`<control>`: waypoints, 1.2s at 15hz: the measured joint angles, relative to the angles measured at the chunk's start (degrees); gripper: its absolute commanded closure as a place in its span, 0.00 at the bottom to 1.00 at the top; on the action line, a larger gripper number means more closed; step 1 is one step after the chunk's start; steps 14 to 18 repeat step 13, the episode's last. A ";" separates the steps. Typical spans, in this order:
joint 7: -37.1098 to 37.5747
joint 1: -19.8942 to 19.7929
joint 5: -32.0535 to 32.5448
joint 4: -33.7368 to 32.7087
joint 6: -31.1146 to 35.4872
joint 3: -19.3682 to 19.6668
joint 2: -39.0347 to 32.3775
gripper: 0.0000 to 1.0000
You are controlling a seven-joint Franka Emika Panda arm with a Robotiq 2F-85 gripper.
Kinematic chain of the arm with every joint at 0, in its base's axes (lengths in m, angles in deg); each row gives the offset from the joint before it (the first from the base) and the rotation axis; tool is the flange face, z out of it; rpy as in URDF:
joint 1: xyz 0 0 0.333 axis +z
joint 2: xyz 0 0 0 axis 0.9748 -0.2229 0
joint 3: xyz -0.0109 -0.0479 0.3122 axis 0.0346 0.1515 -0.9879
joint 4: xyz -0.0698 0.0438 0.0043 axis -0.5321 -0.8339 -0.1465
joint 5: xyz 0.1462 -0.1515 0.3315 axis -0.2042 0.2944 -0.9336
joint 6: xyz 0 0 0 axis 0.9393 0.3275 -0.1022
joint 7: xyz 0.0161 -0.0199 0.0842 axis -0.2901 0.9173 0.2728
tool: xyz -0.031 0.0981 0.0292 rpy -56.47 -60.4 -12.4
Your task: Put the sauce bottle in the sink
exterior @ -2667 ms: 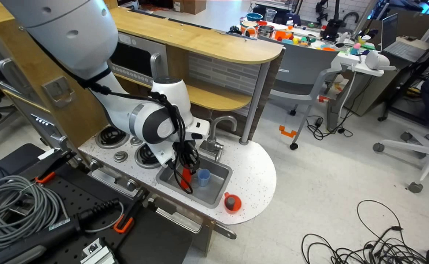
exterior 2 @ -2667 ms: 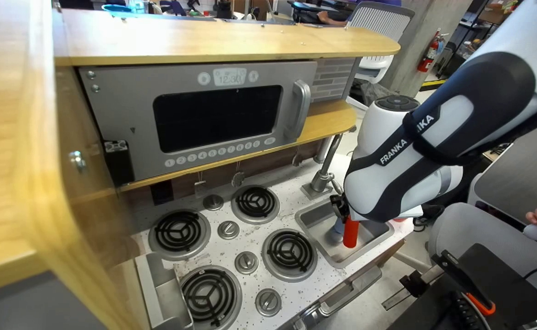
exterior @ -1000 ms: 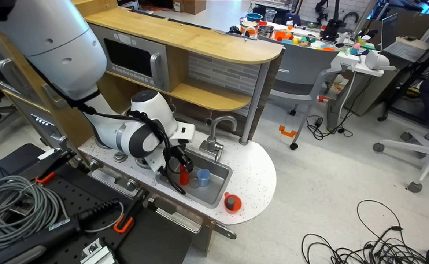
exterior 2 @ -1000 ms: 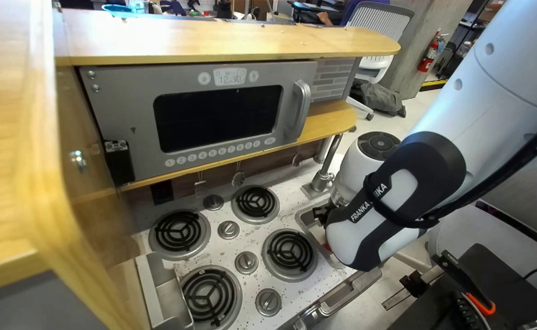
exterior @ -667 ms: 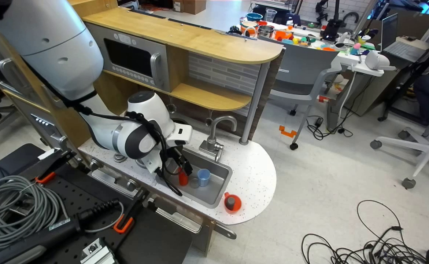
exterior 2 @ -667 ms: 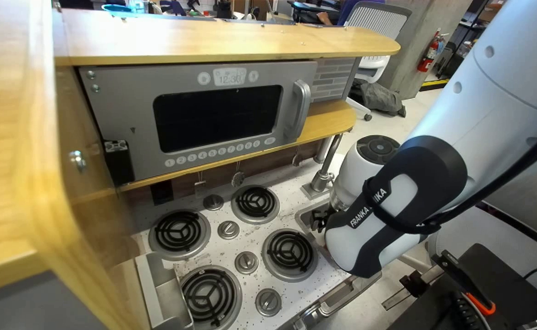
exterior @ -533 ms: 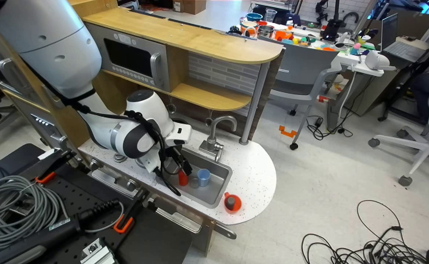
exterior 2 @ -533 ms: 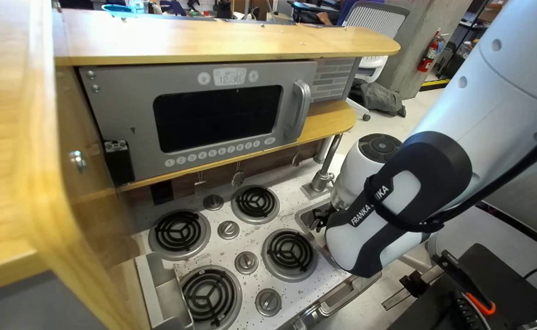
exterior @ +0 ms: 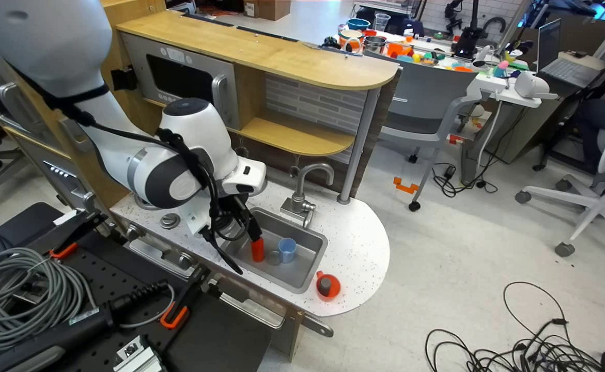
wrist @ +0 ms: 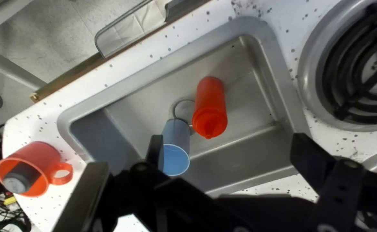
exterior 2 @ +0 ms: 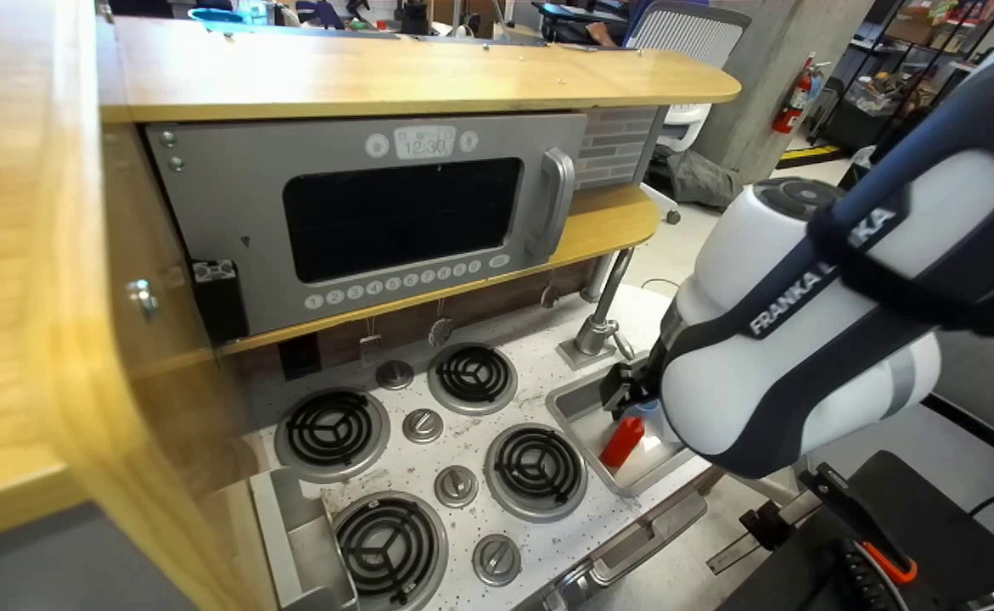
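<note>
The sauce bottle (wrist: 210, 103), slim and red with a pointed cap, stands inside the grey sink (wrist: 246, 90) close beside a blue cup. The same bottle (exterior: 258, 250) (exterior 2: 624, 441) shows in both exterior views, within the basin. My gripper (wrist: 228, 143) is open above the sink, its black fingers wide apart with nothing between them. In the wrist view the bottle lies beyond the fingertips, apart from them. In an exterior view the gripper (exterior: 256, 233) partly covers the bottle's top.
The blue cup (wrist: 176, 146) stands in the basin. On the counter beside the sink sits a red mug (wrist: 35, 167) with a dark item in it. The faucet (exterior: 302, 191) rises behind the sink, under the wooden shelf (exterior: 302, 135). A burner (exterior 2: 536, 471) borders the basin.
Earlier the gripper held the red bottle over the sink. It has lowered it into the basin, let go by opening, and drawn back from it. The cup has not moved.
</note>
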 measured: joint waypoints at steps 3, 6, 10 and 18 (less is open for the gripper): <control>-2.80 -2.89 0.32 6.89 -5.54 -0.77 9.05 0.00; -4.37 -3.93 2.51 12.52 -8.68 0.28 17.91 0.00; -7.53 -4.31 10.71 17.73 -13.45 4.01 28.38 0.00; -14.76 -9.12 10.85 19.98 -22.32 2.01 36.21 0.00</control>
